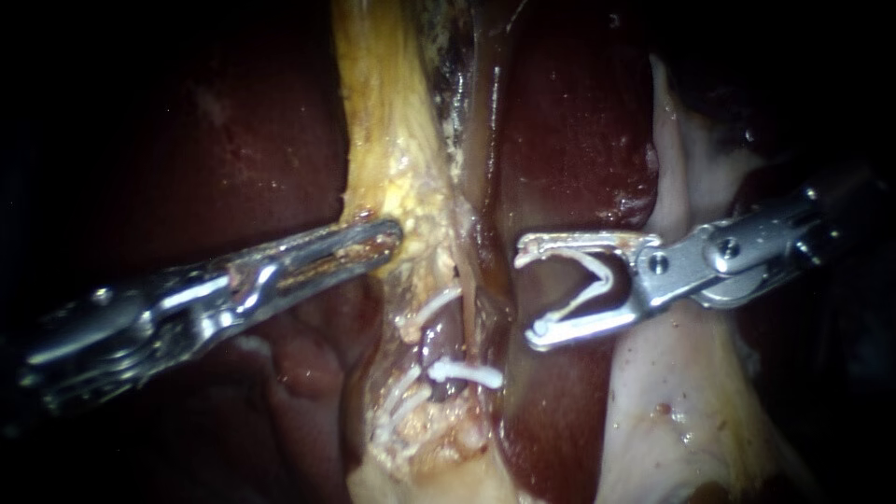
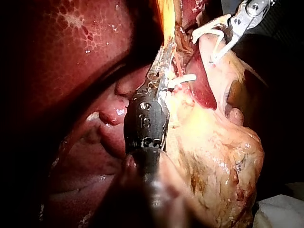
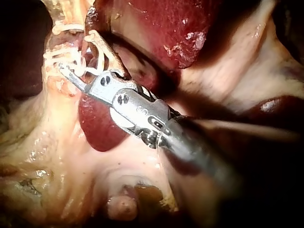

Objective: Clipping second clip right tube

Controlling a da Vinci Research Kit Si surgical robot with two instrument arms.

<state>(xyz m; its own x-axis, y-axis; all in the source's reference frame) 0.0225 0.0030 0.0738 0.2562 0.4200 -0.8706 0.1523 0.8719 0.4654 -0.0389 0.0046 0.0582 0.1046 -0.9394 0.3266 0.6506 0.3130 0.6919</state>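
Note:
My left instrument [image 1: 378,241] comes in from the left, its jaws shut on the yellow tissue [image 1: 383,121]; the left wrist view shows the left instrument [image 2: 164,57] on the same strand. Below it several white clips [image 1: 467,373] sit across the tubes [image 1: 439,341]; I cannot tell which is the right tube. My right instrument [image 1: 529,294] has its jaws spread wide, holding a white open clip [image 1: 588,280]. It stands just right of the tubes, apart from them, over dark liver. In the right wrist view the right instrument [image 3: 78,54] is close beside the clipped tubes [image 3: 59,57].
Dark red liver [image 1: 579,140] fills the middle and the left. Pale glistening tissue [image 1: 672,392] lies under the right instrument's shaft. Fatty yellow tissue [image 2: 213,156] bulges beside the left shaft. A white cloth [image 2: 280,213] shows at the edge.

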